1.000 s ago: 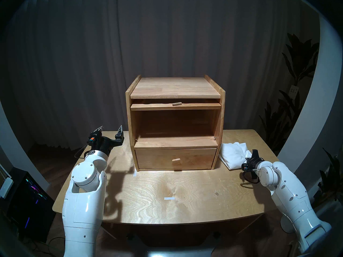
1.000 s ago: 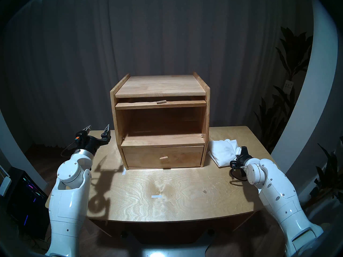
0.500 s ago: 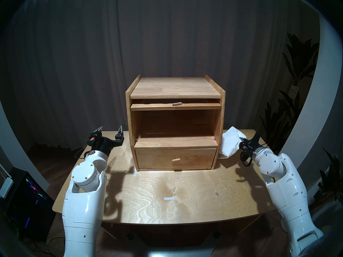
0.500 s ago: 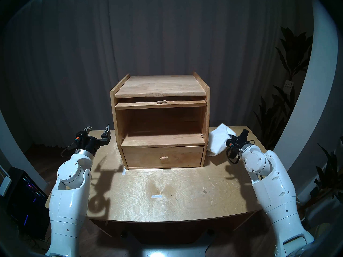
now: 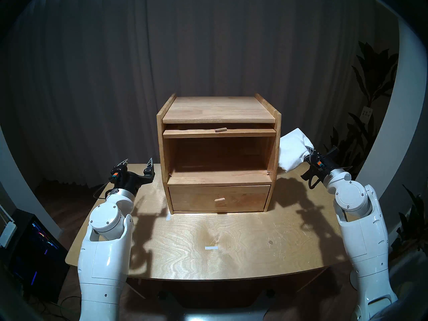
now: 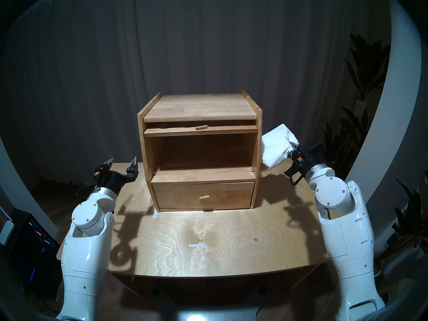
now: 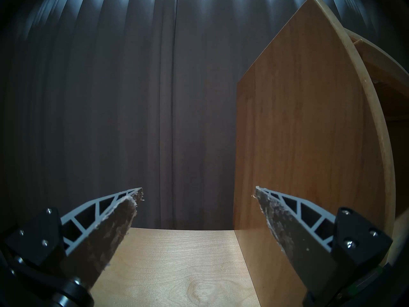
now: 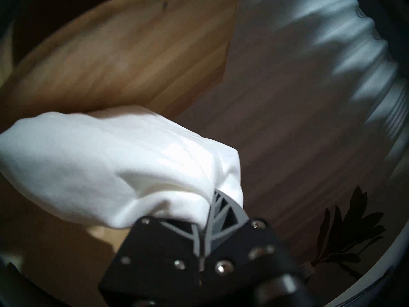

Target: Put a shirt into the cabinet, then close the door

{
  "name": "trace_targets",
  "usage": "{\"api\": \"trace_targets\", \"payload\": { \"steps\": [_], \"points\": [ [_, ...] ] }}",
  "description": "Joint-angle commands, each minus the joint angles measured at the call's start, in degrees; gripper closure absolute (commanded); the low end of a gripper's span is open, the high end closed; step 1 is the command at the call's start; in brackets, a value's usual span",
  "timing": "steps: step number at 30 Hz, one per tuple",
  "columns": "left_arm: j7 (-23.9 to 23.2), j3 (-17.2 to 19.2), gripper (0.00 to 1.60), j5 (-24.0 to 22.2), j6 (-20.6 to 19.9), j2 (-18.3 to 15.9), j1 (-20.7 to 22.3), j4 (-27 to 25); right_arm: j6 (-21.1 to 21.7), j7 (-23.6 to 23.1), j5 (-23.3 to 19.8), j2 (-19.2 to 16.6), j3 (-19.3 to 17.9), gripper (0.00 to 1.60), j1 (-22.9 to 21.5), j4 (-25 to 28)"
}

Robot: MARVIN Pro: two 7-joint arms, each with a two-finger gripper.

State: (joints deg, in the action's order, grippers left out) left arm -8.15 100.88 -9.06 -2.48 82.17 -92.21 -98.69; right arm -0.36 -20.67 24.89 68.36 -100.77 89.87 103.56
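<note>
Nearest you, the table (image 5: 231,241) carries a white tape strip (image 5: 211,248) near its front middle, with both white arms rising from the bottom corners of the head view. At about nine o'clock of the cabinet (image 5: 217,109) your left gripper (image 5: 139,161) hovers over the table with its jaws spread wide and nothing between them; in its wrist view the fingers (image 7: 287,213) frame the cabinet's side wall and bare table. At about three o'clock of the cabinet your right gripper (image 5: 306,154) is clenched on the shirt (image 5: 292,151), held up off the table just beside the cabinet's right wall, level with the large compartment (image 5: 220,153). From the claw, the white bundle spreads toward ten o'clock in the head view; you cannot tell whether it touches the wood. In the right wrist view the fabric (image 8: 110,167) swallows the fingertips, so only the grey finger ribs (image 8: 223,208) show, and that picture is smeared. You see the door (image 5: 219,133) only edge-on, lying flat under the top board with its peg handle (image 5: 220,129) poking forward; its window is hidden. Below, the drawer (image 5: 218,199) sits flush. Farthest, at twelve o'clock, hangs a dark curtain (image 5: 208,47)
</note>
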Motion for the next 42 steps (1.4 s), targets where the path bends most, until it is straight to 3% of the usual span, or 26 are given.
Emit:
{"api": "trace_targets", "payload": {
  "steps": [1,14,32,42],
  "points": [
    [-0.04,-0.07,0.0,-0.04,0.24,-0.06,0.7,-0.75,-3.12,0.21,-5.35,3.33,-1.13,1.6,4.48,6.21],
    [-0.02,-0.1,0.0,-0.06,0.29,-0.17,0.8,-0.42,-7.1,-0.36,-13.61,7.4,-2.3,1.6,13.86,13.24],
    [-0.01,-0.22,0.0,-0.13,0.39,-0.28,1.01,-0.61,-15.04,-5.42,-31.02,15.33,8.62,1.6,28.03,17.8],
    [0.01,-0.28,0.0,-0.18,0.46,-0.3,1.09,-0.91,-22.68,-8.59,-41.25,16.83,10.87,1.6,34.66,23.87]
  ]
}}
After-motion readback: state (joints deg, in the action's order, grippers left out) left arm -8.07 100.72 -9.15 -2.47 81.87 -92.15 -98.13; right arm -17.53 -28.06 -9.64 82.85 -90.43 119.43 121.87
